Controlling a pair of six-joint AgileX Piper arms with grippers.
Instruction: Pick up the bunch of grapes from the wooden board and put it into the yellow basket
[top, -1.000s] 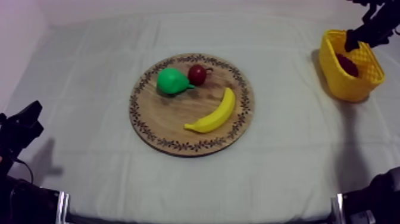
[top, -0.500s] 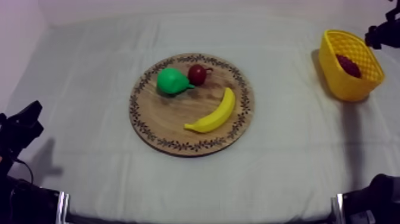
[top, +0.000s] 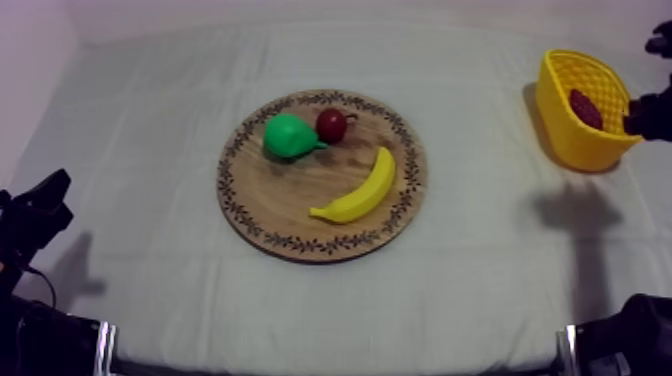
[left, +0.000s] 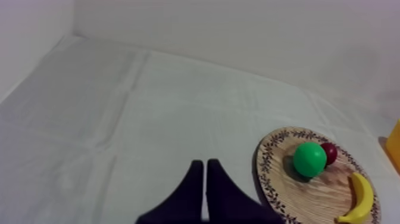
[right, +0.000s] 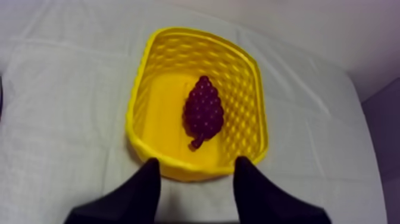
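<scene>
Since half a second ago your right arm (top: 650, 112) has risen from beyond the yellow plastic lattice basket (right: 241, 89) to just beside its outer wall, and its shadow has come onto the grey-white cloth surface (top: 150, 150) in front of the basket. The right wrist view makes plain what the top view leaves dim: the dark purple bunch of toy grapes (right: 203, 110) lies on the basket floor. It also shows the right pincer (right: 196, 164) standing wide, nothing between its fingers, at the basket's near rim. From the left wrist view you get the left pincer (left: 200, 164) closed to a narrow wedge, low over the cloth. It is well apart from the round wooden board with the patterned rim (left: 309, 193), which carries a green toy pear (left: 309, 159), a small red fruit (left: 329, 152) and a yellow toy banana (left: 359, 196).
</scene>
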